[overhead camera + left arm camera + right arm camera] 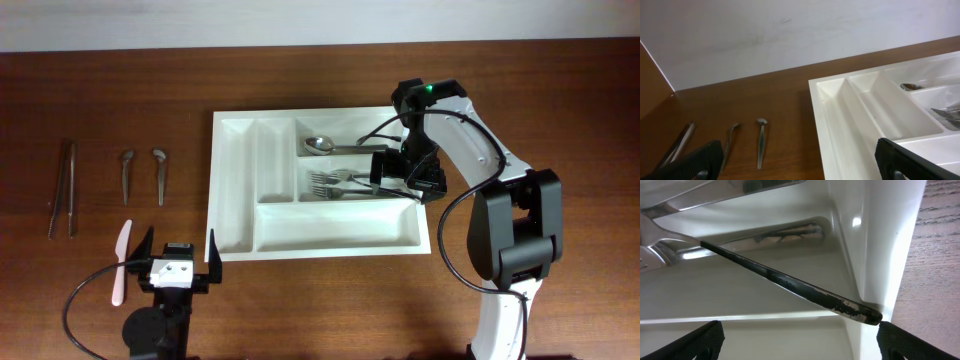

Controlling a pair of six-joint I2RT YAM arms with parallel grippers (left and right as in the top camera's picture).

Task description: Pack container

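Beneath right tool [799, 342], forks [330, 183] in container [232, 200] half hidden.

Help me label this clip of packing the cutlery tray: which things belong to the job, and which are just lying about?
Job:
- large white plastic compartment tray
- steel spoon and steel forks, already in it
- two small metal spoons, pair of long metal sticks and pale pink plastic knife, probably waiting to go in

Lying about:
- nothing clearly; only the brown wooden table beneath
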